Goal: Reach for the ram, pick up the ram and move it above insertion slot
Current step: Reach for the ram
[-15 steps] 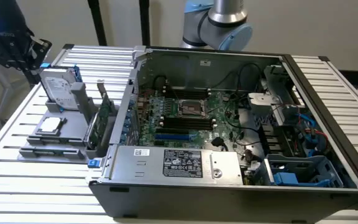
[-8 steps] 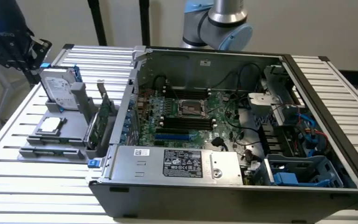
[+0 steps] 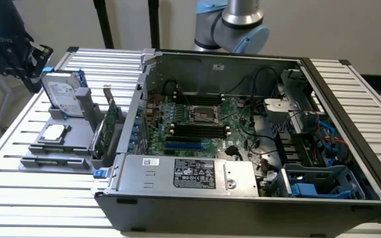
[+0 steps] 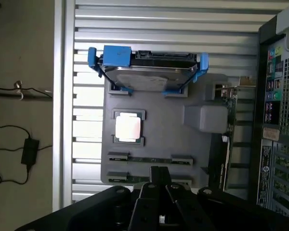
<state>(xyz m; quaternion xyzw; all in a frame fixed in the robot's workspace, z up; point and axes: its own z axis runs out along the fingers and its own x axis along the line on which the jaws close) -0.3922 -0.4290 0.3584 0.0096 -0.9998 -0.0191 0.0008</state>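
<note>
Plainly, the long, thin green circuit-board stick that is the ram (image 4: 149,159) sits in the flat grey plastic holder tray (image 4: 202,159). It appears as a narrow strip held at each end by small grey clips, untouched and apart from the open dark metal computer case (image 3: 243,208). It lies just ahead of the dark metal gripper (image 4: 159,173), between the gripper and the square silver processor chip (image 4: 129,127). Its long axis runs crosswise to the gripper's reach, with one end pointing toward the case. The gripper is pressed together. A second clip row nearer the gripper is partly hidden behind it. The wrist view gives this close line-up over the tray, with the silver hard drive in its blue caddy (image 4: 149,72) at the far end. The exterior view supplies the destination, the black memory slots (image 3: 197,130) on the green motherboard inside the case. It also shows the tall green card with a metal bracket (image 3: 105,126) standing between tray and case, and the silver-and-blue arm joint (image 3: 242,25) behind the case.
</note>
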